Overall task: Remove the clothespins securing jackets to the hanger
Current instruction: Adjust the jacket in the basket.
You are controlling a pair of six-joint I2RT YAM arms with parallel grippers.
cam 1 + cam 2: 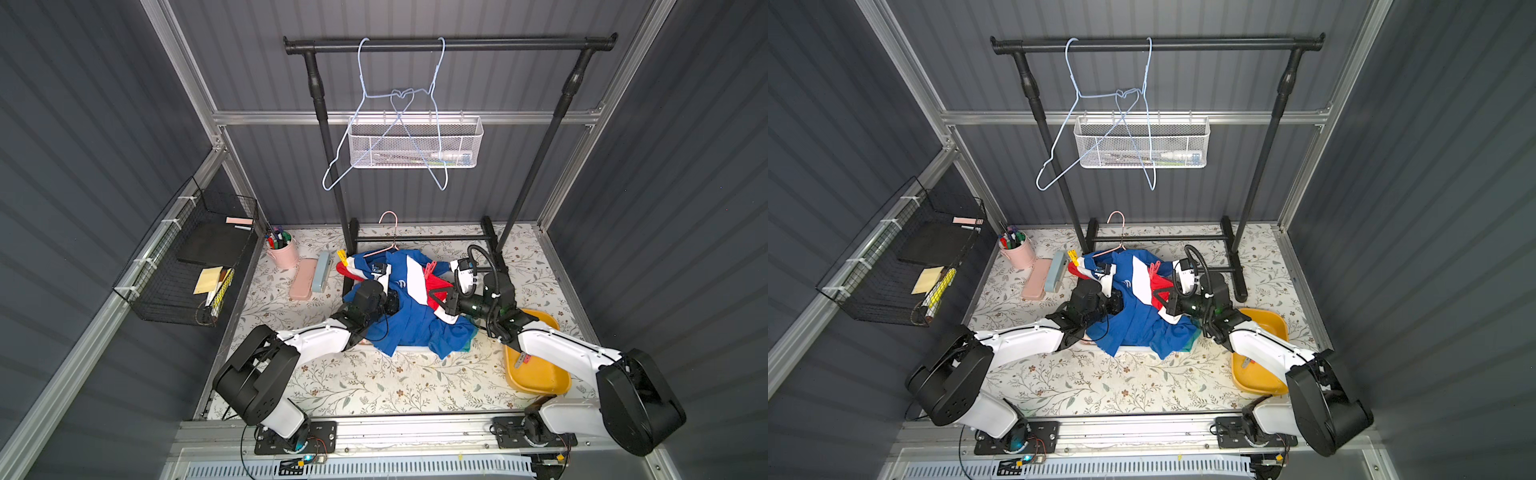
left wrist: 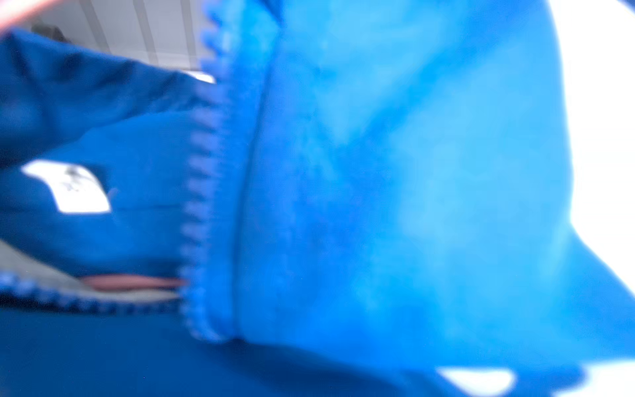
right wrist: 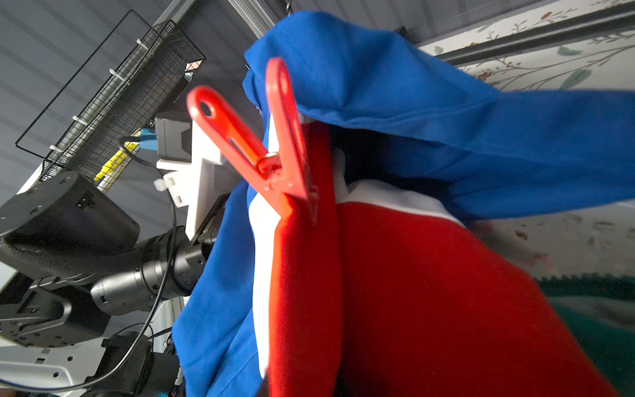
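A red-white-blue jacket (image 1: 409, 316) (image 1: 1133, 320) lies bunched at mid-table on a pink hanger (image 1: 390, 232). A yellow clothespin (image 1: 341, 257) grips its far left edge. A red clothespin (image 3: 271, 144) (image 1: 429, 269) is clipped where the red, white and blue panels meet. My right gripper (image 1: 436, 298) is shut on the red fabric (image 3: 429, 292), just below that pin. My left gripper (image 1: 392, 301) is buried in blue cloth (image 2: 378, 172), its jaws hidden. A teal jacket (image 1: 465, 336) peeks out underneath.
A yellow tray (image 1: 544, 374) at the right, under my right arm, holds loose clothespins (image 1: 521, 359). The black garment rack (image 1: 449, 43) stands behind, with pale wire hangers (image 1: 357, 124) and a white mesh basket (image 1: 415, 141). A pink pen cup (image 1: 282, 249) and cases (image 1: 303, 282) sit left.
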